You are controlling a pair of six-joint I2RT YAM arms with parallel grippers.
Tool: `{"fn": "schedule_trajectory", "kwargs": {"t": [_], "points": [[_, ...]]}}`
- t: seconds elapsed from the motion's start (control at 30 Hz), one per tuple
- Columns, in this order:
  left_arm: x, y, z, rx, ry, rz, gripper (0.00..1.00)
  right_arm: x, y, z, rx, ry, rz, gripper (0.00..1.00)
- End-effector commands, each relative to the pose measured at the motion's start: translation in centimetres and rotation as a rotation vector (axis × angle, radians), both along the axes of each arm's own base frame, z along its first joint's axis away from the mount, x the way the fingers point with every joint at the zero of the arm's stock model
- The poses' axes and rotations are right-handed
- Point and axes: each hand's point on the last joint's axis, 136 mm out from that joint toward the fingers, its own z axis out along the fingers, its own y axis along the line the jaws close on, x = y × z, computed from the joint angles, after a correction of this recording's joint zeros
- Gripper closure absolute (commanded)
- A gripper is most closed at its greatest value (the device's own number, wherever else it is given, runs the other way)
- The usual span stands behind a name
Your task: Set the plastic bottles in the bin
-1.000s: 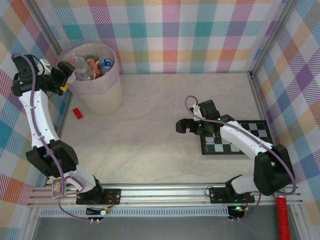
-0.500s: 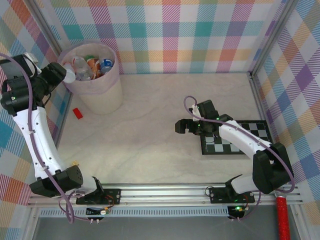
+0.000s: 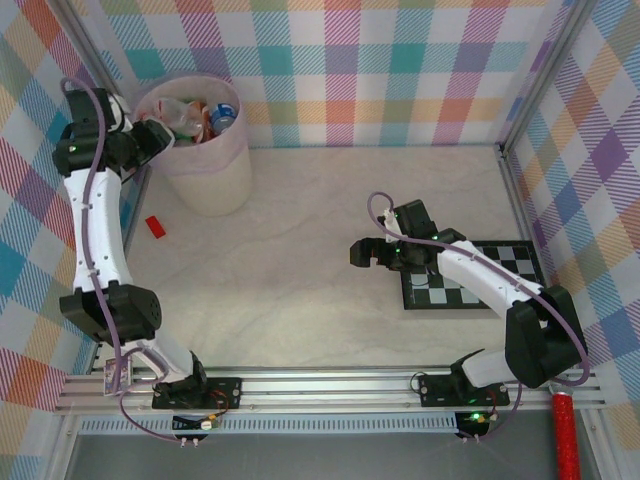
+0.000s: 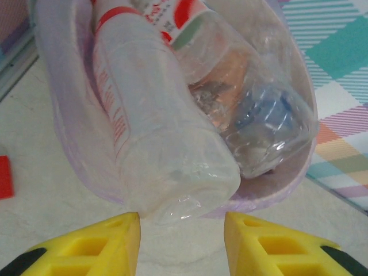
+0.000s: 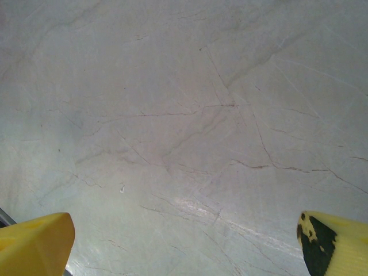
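**Bottles lie in the bin; watch the one at the rim**

Nearest you, your right hand (image 3: 362,252) hovers over bare worktop (image 3: 300,230) just left of the checkerboard (image 3: 500,275). Its fingers are spread as wide as they go and hold nothing.

Farther back on the left, a small red block (image 3: 154,226) lies flat on the worktop. It is no bottle, so leave it.

Beyond that, your left hand (image 4: 181,241) sits at the rim of the bin (image 3: 225,170). Its fingers are narrowed to a small gap with nothing between them.

Just past the fingertips is the base of a clear bottle (image 4: 155,144) with a red label. It seems to overhang the bin's near edge, and you cannot tell whether it touches the fingers. Behind it, a crumpled bottle (image 4: 264,126) with a blue label and a few others lie inside. Every bottle you can see is in the bin.

These bottles look empty and thin-walled, so expect them to be light, slick and easily dented. If the clear bottle needs a push or a regrip, take it across the labelled middle. Close gently, because a hard squeeze would likely buckle it and let it pop free. The bin looks light too, so a nudge could shove or tip it.
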Motion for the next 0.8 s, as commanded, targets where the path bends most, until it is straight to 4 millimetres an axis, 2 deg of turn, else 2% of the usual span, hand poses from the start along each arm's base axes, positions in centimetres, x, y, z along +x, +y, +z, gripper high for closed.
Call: {"fn": "schedule_trajectory", "kwargs": {"t": [0.0,0.13,0.3,0.37,0.47,0.6,0.7,0.77], "points": [[1.1,-0.2,-0.9,0.018,0.025,-0.017,0.58,0.4,0.4,0.7,0.012,-0.006,-0.002,0.01],[1.5,-0.4,-1.8,0.015,0.043,-0.026,0.58,0.3,0.5,0.6,0.013,-0.003,0.002,0.01],[1.0,-0.7,-0.7,0.013,0.010,-0.038,0.55,0.3,0.6,0.7,0.018,-0.003,0.004,0.01],[0.5,-1.1,0.6,0.007,-0.023,-0.052,0.48,0.3,0.7,0.8,0.020,-0.005,0.006,0.01],[-0.6,-1.9,3.5,-0.004,-0.110,-0.071,0.41,0.3,0.6,0.9,0.018,-0.008,0.004,0.01],[-1.8,-2.7,7.9,-0.019,-0.240,-0.077,0.39,0.3,0.6,0.9,0.014,-0.008,0.004,0.01],[-1.6,-2.0,10.0,-0.008,-0.320,-0.037,0.38,0.2,0.5,0.8,0.013,-0.006,0.005,0.01],[-0.6,-1.6,10.4,-0.006,-0.340,-0.018,0.36,0.1,0.5,0.7,0.011,-0.002,0.006,0.01]]}}
